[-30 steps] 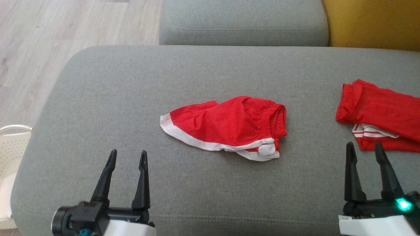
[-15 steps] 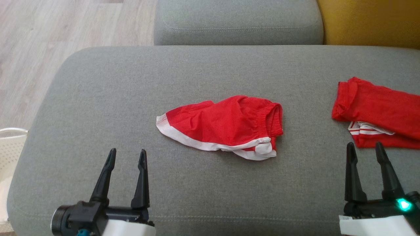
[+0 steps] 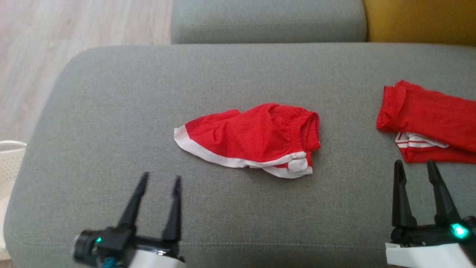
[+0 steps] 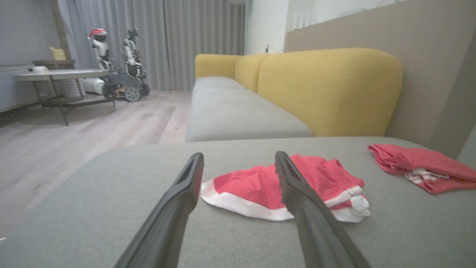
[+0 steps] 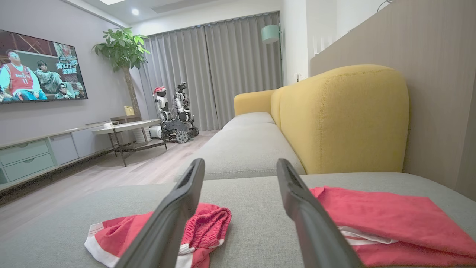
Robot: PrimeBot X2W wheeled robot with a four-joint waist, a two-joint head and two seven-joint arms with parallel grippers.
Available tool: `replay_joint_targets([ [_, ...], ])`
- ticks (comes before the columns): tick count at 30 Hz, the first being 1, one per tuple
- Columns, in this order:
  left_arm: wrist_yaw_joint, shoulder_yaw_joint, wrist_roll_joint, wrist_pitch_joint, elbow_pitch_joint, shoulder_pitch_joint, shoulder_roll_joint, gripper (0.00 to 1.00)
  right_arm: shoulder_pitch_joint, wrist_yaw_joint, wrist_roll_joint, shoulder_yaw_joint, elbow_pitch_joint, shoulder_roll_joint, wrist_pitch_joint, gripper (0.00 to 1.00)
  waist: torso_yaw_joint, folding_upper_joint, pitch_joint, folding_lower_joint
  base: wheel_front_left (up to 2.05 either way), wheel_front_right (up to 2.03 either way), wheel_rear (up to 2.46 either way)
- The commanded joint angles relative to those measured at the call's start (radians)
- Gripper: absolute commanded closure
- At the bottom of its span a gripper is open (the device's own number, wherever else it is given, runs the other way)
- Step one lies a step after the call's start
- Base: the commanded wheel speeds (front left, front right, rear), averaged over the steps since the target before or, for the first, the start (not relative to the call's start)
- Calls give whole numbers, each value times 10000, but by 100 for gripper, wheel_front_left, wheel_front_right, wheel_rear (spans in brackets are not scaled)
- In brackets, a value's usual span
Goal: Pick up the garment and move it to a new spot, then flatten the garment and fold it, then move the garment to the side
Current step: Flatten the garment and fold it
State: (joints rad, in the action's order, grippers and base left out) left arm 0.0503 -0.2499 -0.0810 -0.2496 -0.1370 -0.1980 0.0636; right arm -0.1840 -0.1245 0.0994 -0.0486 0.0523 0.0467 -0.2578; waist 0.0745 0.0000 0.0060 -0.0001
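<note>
Shows a broad grey seat cushion with a second grey cushion butted against its far edge, a yellow backrest at the far right, and pale wood floor on the left, where a white perforated basket sits just beside the cushion. Places a folded red cloth with white stripes flat on the cushion's right end. Takes in, across the room in the right wrist view, grey curtains, a leafy plant, a lit wall screen, a low cabinet, a round table and another robot parked near the curtains.
</note>
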Motion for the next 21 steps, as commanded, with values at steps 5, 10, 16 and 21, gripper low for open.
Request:
replay_joint_targets([
  [5,-832,-579,403,-122,580,1660,-98,0,766,-62,-276,-283,538,35,-40,0,-278,0,784,1,0,0,0],
  [10,-1395,-1820,743,-122,1749,3374,-114,0,1261,-62,-463,-381,680,35,-40,0,-554,0,1584,1,0,0,0],
  [16,-1664,-3815,441,55,3593,5842,-130,0,1945,-62,-502,-554,817,35,-40,0,-1212,0,2523,1,0,0,0],
  [21,-1514,-4757,-70,459,4353,6934,-131,0,2202,-62,-420,-641,901,35,-40,0,-1634,0,2923,1,0,0,0],
])
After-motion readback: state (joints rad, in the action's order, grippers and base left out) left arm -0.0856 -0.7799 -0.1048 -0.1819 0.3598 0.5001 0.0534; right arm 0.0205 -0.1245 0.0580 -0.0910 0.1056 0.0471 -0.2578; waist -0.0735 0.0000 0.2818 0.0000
